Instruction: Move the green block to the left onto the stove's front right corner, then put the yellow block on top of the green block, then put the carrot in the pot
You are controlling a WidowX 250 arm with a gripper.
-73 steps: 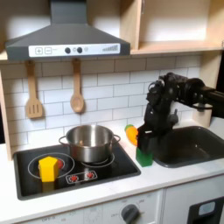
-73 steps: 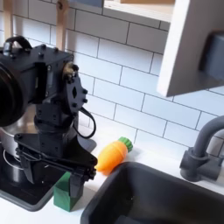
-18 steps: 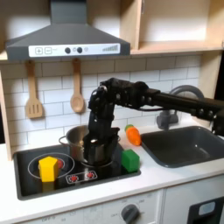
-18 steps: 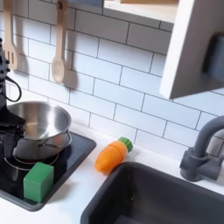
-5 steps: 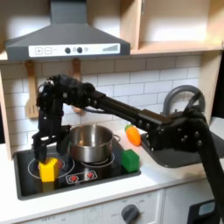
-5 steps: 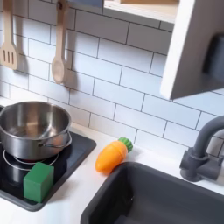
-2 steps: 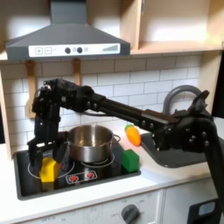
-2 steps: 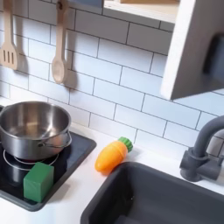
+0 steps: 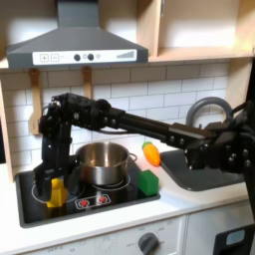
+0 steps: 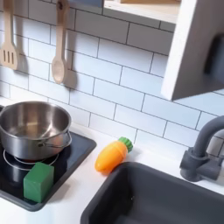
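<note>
In the first exterior view my gripper (image 9: 54,183) is down over the yellow block (image 9: 56,193) on the stove's (image 9: 95,202) front left burner. It is open, with a finger on either side of the block. The green block (image 9: 147,182) sits on the stove's front right corner, and it shows at the cooktop's (image 10: 68,163) near edge as the green block (image 10: 38,181) in the second exterior view. The steel pot (image 9: 103,162) stands on the back right burner, seen as the pot (image 10: 33,129) up close. The carrot (image 9: 151,153) lies on the counter between stove and sink, its green tip toward the wall; the carrot (image 10: 112,155) lies apart from the pot.
A dark sink (image 9: 214,164) with a grey faucet (image 10: 203,151) is at the first exterior view's right. Wooden utensils (image 9: 39,122) hang on the tiled wall under the range hood (image 9: 75,45). My arm (image 9: 129,115) stretches across above the pot.
My gripper has moved from the green block near the sink to around the yellow block. The green block is now on the stove's front right corner; the pot and carrot have not moved.
</note>
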